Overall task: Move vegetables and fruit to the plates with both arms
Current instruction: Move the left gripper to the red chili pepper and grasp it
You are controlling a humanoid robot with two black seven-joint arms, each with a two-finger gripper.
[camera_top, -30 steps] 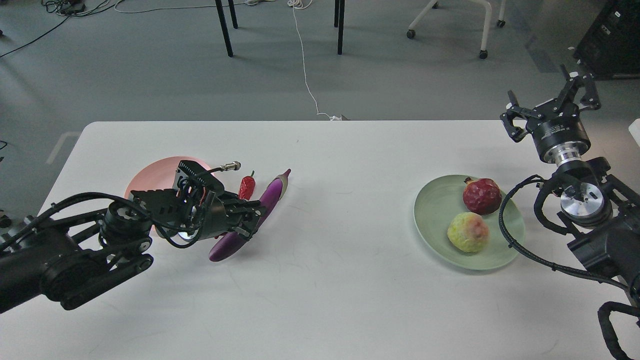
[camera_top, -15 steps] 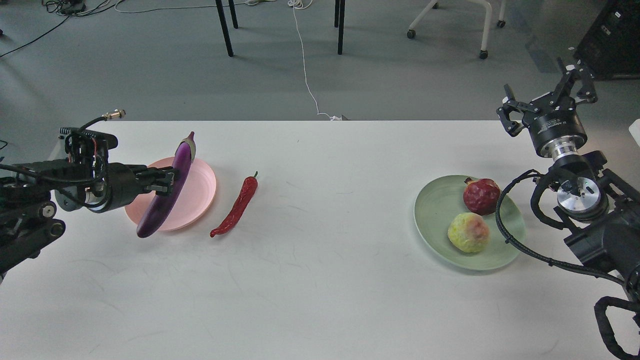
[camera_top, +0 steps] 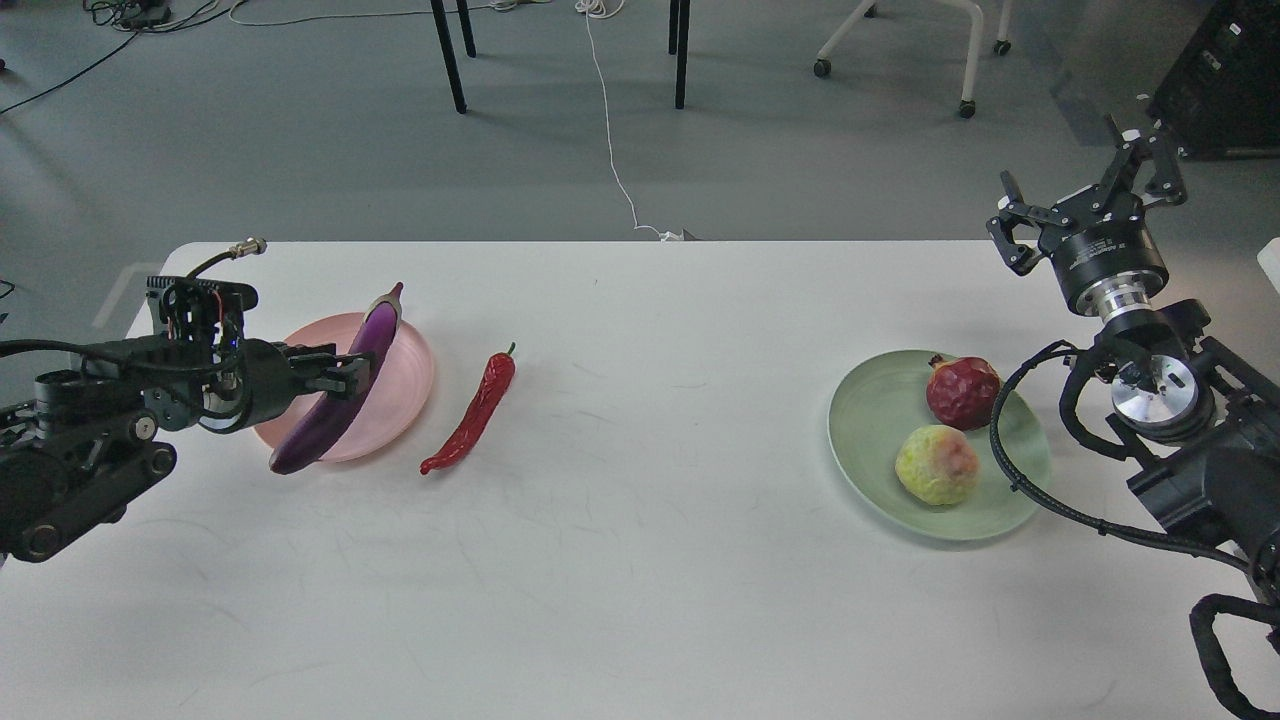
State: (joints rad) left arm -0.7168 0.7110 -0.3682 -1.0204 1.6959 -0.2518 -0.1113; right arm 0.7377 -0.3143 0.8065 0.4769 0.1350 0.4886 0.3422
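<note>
Eggplant (camera_top: 340, 385): clamped mid-length in left gripper (camera_top: 345, 372), tilted over pink plate (camera_top: 410, 385), cap up, lower end past near rim. Chili (camera_top: 470, 418): on table (camera_top: 640, 560), just right of pink plate, apart from it. Green plate (camera_top: 870, 410): holds pomegranate (camera_top: 962, 392) and yellow-green fruit (camera_top: 936, 464). Right gripper (camera_top: 1090, 195): raised beyond far right table edge, fingers spread, empty. Floor behind: white cable (camera_top: 610, 130), chair legs (camera_top: 450, 55).

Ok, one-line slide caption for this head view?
Left gripper holds the long glossy purple eggplant over the pale pink plate; wrinkled red chili lies on the white table.
</note>
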